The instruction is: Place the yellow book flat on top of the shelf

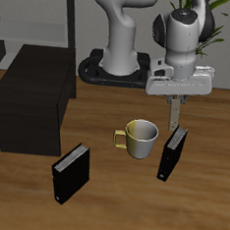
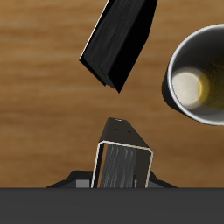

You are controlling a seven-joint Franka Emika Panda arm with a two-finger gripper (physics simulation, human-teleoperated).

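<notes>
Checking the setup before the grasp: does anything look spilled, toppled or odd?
Nothing spilled or toppled: mug, front black book and the black book under the gripper all stand upright. The yellow book shows in both views.

Perhaps a study: shelving rack [image 1: 42,12], plant [image 1: 216,22].
</notes>
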